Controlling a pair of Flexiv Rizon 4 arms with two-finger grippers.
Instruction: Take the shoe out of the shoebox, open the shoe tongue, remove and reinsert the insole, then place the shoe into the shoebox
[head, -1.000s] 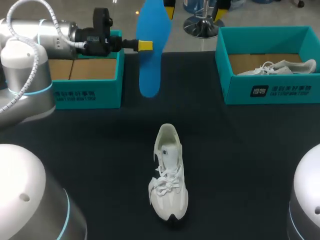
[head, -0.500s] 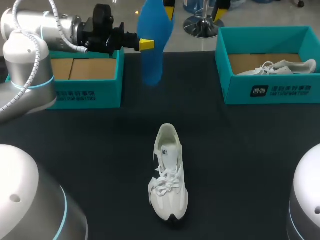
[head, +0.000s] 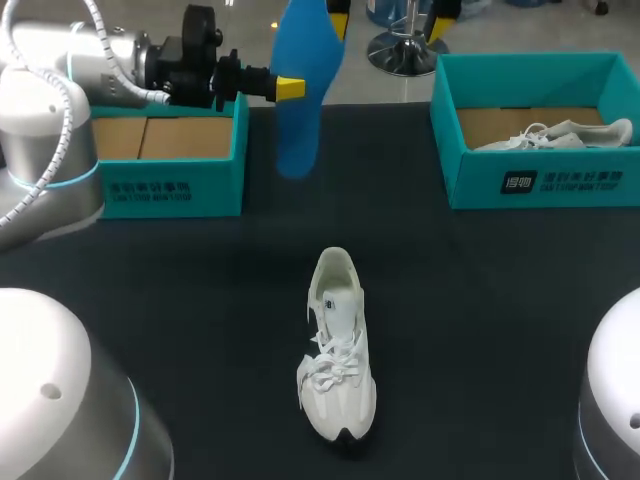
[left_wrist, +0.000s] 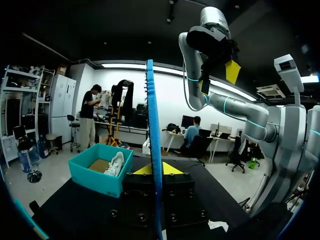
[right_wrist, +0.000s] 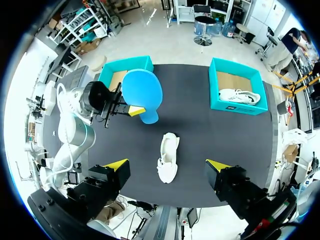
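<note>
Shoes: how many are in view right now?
2. One white sneaker lies on the table's middle; a second sneaker lies inside the right shoebox. The left shoebox shows only cardboard, though the left arm hides part of it.

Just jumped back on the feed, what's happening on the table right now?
The left arm holds the blue insole upright in the air, jaws shut on it, near the left shoebox. The white shoe lies alone mid-table, insole out. The right arm hangs high above the table, jaws open and empty.
</note>
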